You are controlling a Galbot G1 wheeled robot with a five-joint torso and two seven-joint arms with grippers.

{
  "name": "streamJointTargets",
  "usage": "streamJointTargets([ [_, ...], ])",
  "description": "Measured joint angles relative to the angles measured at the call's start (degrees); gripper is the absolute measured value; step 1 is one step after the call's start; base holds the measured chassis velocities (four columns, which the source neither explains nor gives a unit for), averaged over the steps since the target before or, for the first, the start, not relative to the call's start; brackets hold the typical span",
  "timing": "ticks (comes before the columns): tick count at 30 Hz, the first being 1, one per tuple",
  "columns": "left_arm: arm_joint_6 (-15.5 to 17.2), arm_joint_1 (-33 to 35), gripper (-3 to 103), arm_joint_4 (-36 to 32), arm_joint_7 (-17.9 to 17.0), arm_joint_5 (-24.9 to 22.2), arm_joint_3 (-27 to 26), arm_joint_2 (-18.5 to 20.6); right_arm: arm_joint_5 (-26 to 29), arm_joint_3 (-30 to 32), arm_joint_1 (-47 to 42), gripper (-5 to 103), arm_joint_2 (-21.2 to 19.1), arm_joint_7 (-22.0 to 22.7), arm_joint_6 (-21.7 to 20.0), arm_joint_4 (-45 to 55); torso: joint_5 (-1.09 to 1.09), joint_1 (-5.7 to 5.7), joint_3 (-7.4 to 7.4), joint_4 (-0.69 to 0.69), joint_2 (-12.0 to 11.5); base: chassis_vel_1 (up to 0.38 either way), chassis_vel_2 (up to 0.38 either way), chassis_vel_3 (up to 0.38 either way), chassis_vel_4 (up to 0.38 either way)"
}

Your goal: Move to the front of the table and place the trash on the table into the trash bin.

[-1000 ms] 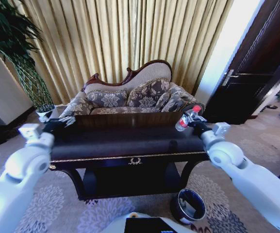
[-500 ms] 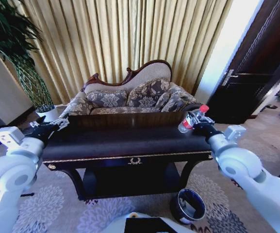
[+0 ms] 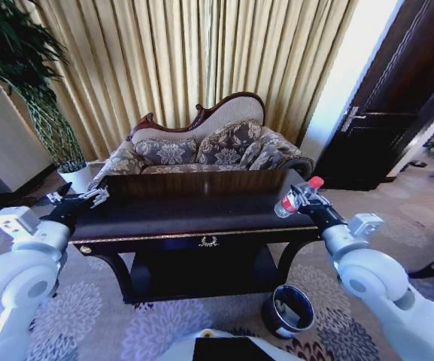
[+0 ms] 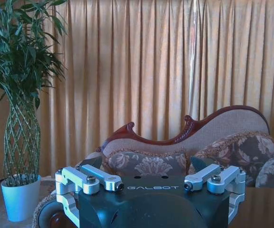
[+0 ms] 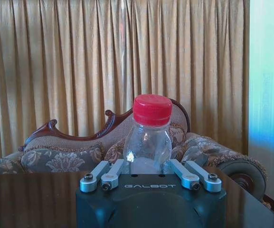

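Note:
The table (image 3: 164, 238) is low and near-black with gold trim, straight ahead of me. My right gripper (image 3: 299, 200) is shut on the trash, a clear bottle (image 3: 291, 200) with a red cap, held tilted above the table's right end. In the right wrist view the bottle (image 5: 149, 138) stands upright between the gripper's silver links. My left gripper (image 3: 91, 198) hovers at the table's left end, open and holding nothing. The trash bin (image 3: 288, 310), round and dark with a shiny rim, stands on the carpet below the table's front right corner.
A patterned sofa (image 3: 201, 150) stands behind the table before gold curtains. A tall plant in a white pot (image 3: 77, 177) is at the back left. A dark door (image 3: 397, 105) is on the right. Patterned carpet lies around the bin.
The right arm has carried the bottle outward to the table's right edge. The left arm has drawn back to the left. The view has shifted slightly.

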Motion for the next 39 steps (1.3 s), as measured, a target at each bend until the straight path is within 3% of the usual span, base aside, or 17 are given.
streamJointTargets([
  [27,0.25,2.27,100,-1.7,0.45,1.35,1.14,-1.51,-2.57,-1.13,-1.31,26,2.13,-1.65,0.56,-1.13,0.0,0.01,0.0,0.0,0.0,0.101,-0.101,-0.097,0.096],
  [33,0.23,2.33,100,-1.67,0.69,2.83,2.35,-2.58,-6.27,-4.23,-1.62,26,5.23,-2.1,1.15,-6.22,-0.01,0.0,0.0,0.01,0.0,0.012,-0.012,-0.013,0.011],
  [39,0.1,3.84,100,-2.12,1.65,5.11,3.33,-4.41,-12.59,-10.27,-1.59,26,11.45,-3.32,1.72,-18.25,0.0,0.02,0.01,-0.01,-0.01,0.0,0.0,0.0,0.0],
])
